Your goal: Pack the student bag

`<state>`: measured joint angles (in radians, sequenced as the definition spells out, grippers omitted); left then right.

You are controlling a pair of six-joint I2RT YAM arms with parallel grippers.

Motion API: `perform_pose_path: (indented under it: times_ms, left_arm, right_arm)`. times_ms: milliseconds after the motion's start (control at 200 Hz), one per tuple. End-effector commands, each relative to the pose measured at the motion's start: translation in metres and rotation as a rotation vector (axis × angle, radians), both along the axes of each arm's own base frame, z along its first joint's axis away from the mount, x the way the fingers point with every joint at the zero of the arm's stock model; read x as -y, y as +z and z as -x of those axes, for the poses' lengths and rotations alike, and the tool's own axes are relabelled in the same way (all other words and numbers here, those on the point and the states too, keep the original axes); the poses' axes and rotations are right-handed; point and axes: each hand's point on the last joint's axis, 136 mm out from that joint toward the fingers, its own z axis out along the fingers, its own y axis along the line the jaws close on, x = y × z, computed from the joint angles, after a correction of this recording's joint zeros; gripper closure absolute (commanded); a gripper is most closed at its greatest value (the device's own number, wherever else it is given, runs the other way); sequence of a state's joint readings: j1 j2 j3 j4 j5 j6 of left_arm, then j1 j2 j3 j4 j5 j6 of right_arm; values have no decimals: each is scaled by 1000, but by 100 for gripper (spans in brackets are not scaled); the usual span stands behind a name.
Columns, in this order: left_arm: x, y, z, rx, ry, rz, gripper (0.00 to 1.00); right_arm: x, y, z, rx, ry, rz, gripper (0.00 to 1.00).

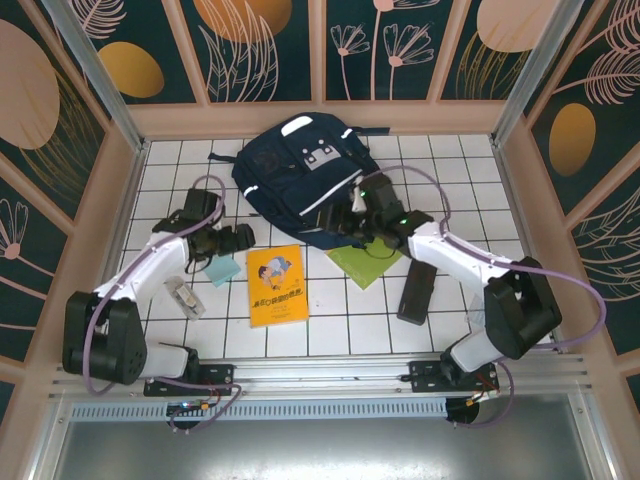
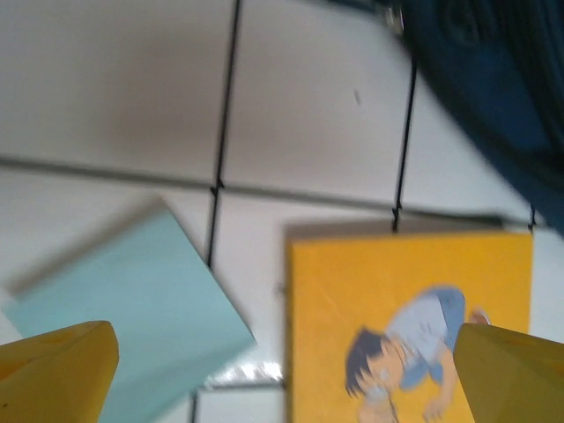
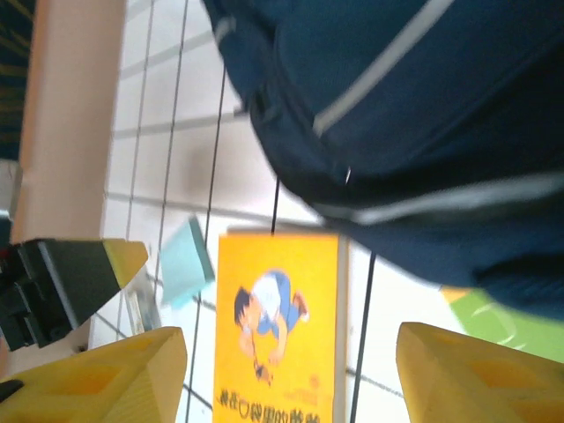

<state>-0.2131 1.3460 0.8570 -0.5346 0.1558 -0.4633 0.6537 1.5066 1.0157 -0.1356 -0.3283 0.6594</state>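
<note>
The large navy-blue fabric student bag [image 1: 295,185] with white reflective stripes lies at the far middle of the white tiled desk [image 1: 450,190], its front pocket with grey-white patches facing up. Just near of it, a thin yellow book with a cartoon boy on its cover [image 1: 277,286] lies flat, close to the bag's lower edge but apart from it. A pale blue-green square pad [image 1: 225,268] sits just left of the book, set at an angle. To the book's right, a lime-green flat sheet or folder [image 1: 365,262] pokes out from beneath the bag's near edge, and a black oblong case [image 1: 417,292] lies beside the right arm. A small pale object [image 1: 185,298], perhaps a clear wrapper, rests by the left arm; it is too small to tell. The left gripper [image 2: 282,352] hangs above the gap between pad and book, its yellow fingers [image 2: 57,370] spread wide and released, nothing between them. The right gripper [image 3: 289,339] hangs at the bag's near right edge, also released, its yellow fingers apart over the book and the bag's hem, touching neither.
</note>
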Motion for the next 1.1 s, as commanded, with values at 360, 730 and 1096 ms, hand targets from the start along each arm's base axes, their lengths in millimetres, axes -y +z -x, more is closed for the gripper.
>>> perform_pose_path:
  times_ms: [360, 730, 1096]
  left_arm:
    - [56, -44, 75, -130, 51, 335, 28]
    - [52, -63, 72, -108, 68, 287, 36]
    - [44, -81, 78, -140, 89, 233, 38]
  right_arm:
    - [-61, -104, 46, -154, 85, 92, 43]
    - [-83, -112, 54, -183, 163, 96, 44]
    - [-93, -69, 62, -147, 204, -5, 47]
